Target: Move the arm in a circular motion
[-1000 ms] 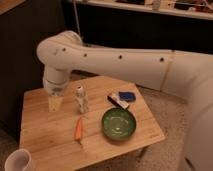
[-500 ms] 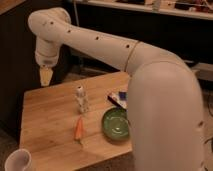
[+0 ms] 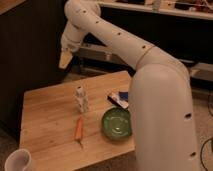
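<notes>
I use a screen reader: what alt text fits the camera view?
A white robot arm arches over a wooden table, its pale gripper hanging above the far edge. On the table: white bottle, carrot, green bowl, dark packet; a white cup at lower left.

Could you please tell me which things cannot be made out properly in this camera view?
Camera view only:
Packet: right part hidden behind the arm; label unreadable.
White cup: cut off by the bottom edge.
Table: right end hidden by the arm.
Pincer, in the air near the table's far side: only a pale tip shows, no detail.
</notes>
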`<action>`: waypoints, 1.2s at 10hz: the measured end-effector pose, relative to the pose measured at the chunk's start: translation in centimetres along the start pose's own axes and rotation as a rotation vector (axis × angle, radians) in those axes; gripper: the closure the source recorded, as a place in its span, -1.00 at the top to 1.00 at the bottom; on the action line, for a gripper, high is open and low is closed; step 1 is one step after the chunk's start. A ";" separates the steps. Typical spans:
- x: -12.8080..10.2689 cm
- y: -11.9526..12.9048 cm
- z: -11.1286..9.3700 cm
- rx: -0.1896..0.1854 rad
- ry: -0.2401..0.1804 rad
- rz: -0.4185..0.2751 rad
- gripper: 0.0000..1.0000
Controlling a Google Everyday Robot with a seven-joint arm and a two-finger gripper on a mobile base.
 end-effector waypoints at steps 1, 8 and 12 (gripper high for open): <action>3.5 -1.1 -1.8 0.030 -0.023 0.058 0.30; 19.0 4.9 -9.9 0.154 -0.083 0.292 0.30; 22.6 14.6 -12.5 0.232 -0.124 0.335 0.30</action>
